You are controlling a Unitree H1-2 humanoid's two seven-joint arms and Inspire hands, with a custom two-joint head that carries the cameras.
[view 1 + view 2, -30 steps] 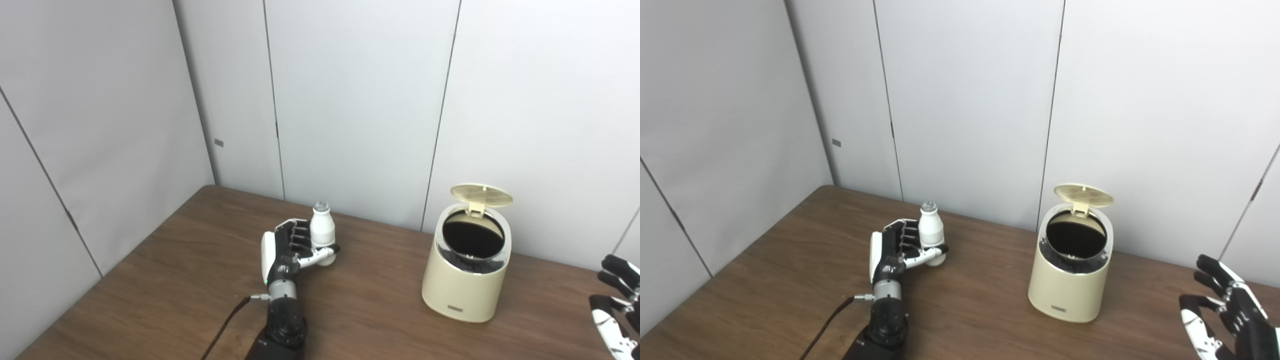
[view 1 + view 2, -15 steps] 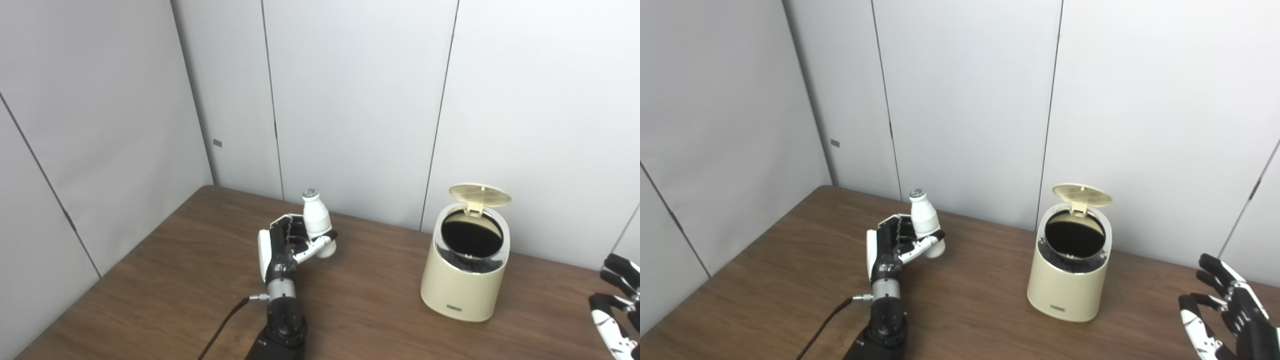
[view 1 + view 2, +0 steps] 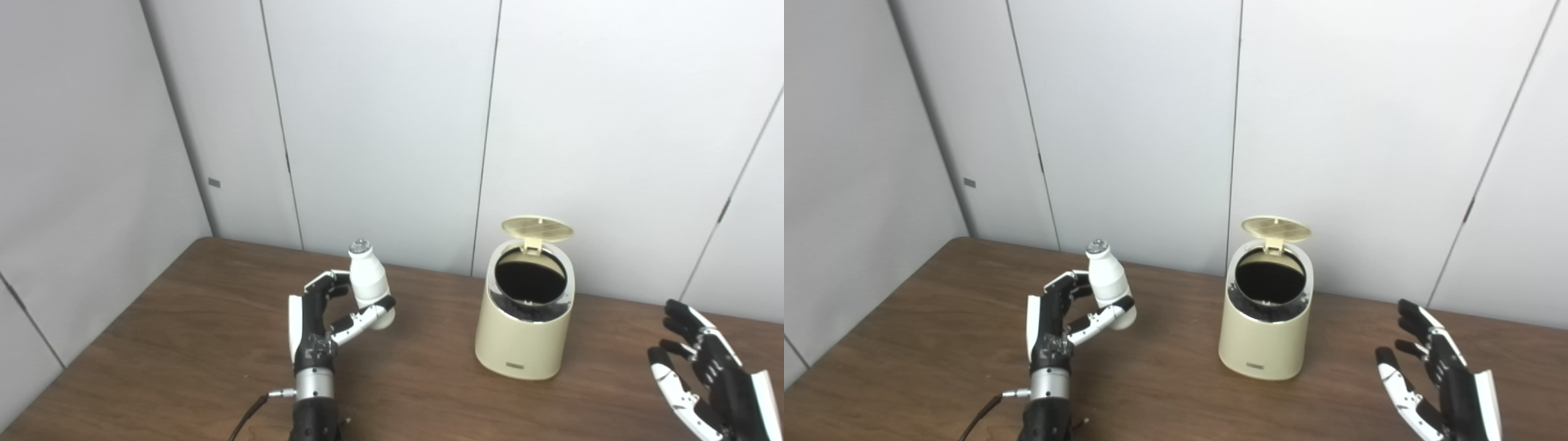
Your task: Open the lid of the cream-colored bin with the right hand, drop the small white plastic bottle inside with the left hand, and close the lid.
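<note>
On the one table [image 3: 184, 343] we find one cream-colored bin [image 3: 525, 324] at centre right, its lid [image 3: 537, 228] already tipped up at the far rim. We judge the drop step is in hand. Our right hand [image 3: 704, 373] waits near right, fingers spread, holding nothing. Our left hand [image 3: 324, 315] clasps the one small white bottle [image 3: 369, 285] clear of the table, left of the bin and apart from it. Next we must carry it rightward over the opening, then release.
</note>
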